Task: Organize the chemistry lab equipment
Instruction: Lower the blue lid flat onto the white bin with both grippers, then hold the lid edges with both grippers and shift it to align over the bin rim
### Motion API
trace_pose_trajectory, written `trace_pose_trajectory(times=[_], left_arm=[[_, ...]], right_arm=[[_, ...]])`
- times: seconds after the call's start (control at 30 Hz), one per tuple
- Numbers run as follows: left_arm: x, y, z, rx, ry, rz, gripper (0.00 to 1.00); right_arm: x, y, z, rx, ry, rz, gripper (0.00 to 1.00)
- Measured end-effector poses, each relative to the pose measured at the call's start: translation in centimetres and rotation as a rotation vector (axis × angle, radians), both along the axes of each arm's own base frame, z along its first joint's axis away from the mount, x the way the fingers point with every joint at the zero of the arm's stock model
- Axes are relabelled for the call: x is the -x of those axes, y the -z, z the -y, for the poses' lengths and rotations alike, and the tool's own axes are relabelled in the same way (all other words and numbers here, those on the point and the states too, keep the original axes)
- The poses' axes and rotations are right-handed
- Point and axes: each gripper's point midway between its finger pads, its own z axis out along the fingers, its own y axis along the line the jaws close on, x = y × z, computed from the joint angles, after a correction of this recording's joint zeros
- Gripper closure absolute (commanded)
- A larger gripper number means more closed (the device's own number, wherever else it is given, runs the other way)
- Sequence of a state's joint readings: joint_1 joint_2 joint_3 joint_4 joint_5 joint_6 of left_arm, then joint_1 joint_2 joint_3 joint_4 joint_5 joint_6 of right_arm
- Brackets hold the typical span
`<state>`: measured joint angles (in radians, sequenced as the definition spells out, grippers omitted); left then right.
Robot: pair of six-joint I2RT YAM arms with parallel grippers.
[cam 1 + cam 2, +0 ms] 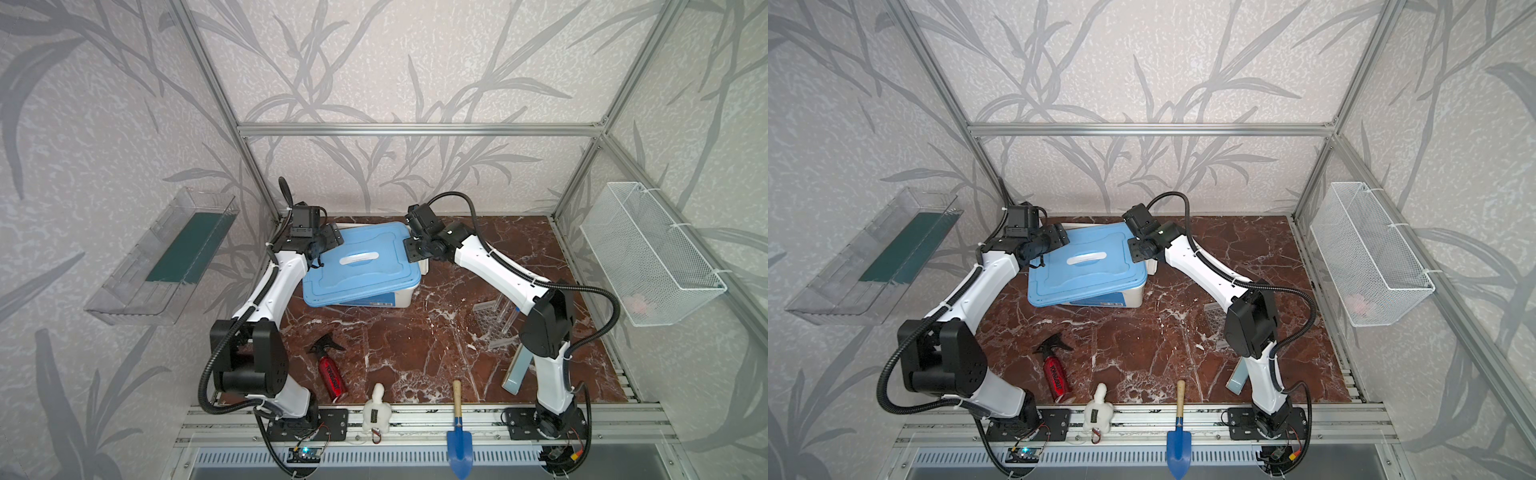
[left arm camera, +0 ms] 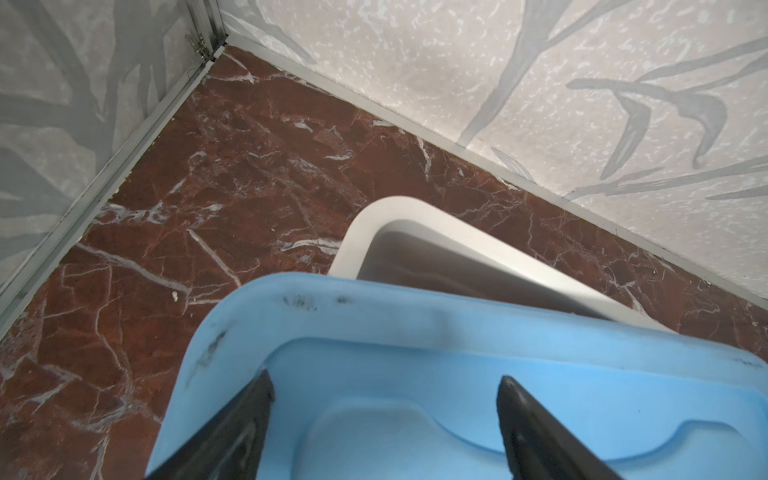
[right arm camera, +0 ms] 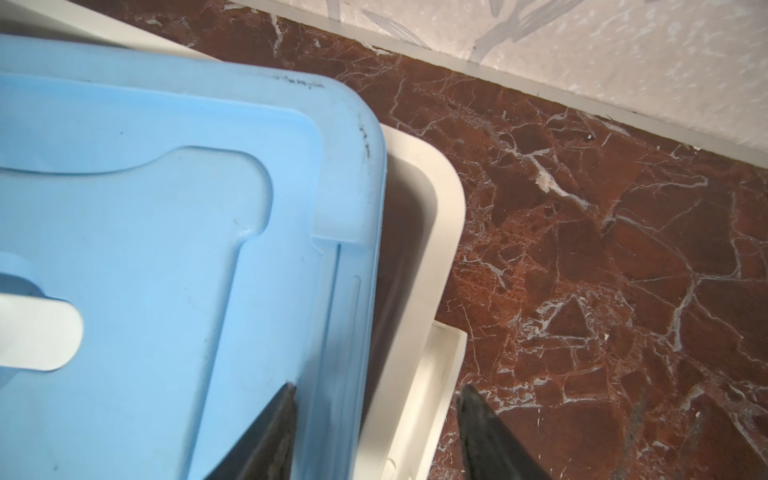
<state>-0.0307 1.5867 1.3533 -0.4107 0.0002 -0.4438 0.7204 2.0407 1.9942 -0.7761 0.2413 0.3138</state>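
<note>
Blue lid [image 1: 360,266] askew on box [image 1: 406,296]; left gripper [image 2: 384,386], right gripper [image 3: 378,388] — jaws apart.

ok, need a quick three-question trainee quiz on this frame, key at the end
1. True or false: the light blue plastic lid sits squarely closed on the white plastic storage bin.
2. Where is the clear perforated tube rack? A) on the lid; B) inside the bin; C) on the red marble tabletop.
3. Which has both fingers over the lid, the left gripper or the right gripper?

Key: 1 false, the lid lies askew and leaves a bin corner uncovered. 2 C. 3 left; the right one straddles the lid's edge and the bin rim.
</note>
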Motion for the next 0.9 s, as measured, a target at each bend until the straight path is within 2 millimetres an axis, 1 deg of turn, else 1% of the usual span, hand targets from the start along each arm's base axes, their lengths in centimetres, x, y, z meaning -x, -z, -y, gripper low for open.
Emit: trace_pose_trajectory(times=[0.2, 0.3, 0.37, 0.5, 0.57, 0.63, 0.77, 0.9], left_arm=[[-1.2, 0.0, 0.3, 0.006, 0.012, 0.013, 0.14], [-2.4, -0.2, 0.6, 0.012, 0.026, 0.019, 0.14], [-3.2, -0.3, 1.0, 0.012, 0.039, 0.023, 0.14], [-4.3, -0.7, 1.2, 0.0, 0.055, 0.007, 0.14], [-5.3, -1.3, 1.4, 0.0, 0.065, 0.009, 0.14], [-5.7, -1.6, 1.7, 0.004, 0.08, 0.011, 0.13], [-6.1, -1.1, 2.3, 0.02, 0.103, -0.001, 0.13], [-7.4, -1.3, 3.0, 0.024, 0.129, 0.008, 0.13]], right_arm=[[0.0, 0.0, 0.0, -0.001, 0.004, 0.0, 0.41], [-0.1, 0.0, 0.2, 0.004, 0.012, 0.0, 0.42], [-0.5, 0.0, 0.3, 0.011, 0.02, 0.002, 0.43], [-1.2, 0.0, 0.5, 0.018, 0.038, 0.011, 0.44], [-1.4, 0.0, 0.8, 0.019, 0.047, 0.012, 0.45], [-1.4, 0.0, 0.9, 0.019, 0.052, 0.013, 0.47], [-1.4, 0.0, 0.9, 0.014, 0.059, 0.01, 0.52], [-1.5, 0.1, 1.2, 0.009, 0.073, 0.005, 0.54]])
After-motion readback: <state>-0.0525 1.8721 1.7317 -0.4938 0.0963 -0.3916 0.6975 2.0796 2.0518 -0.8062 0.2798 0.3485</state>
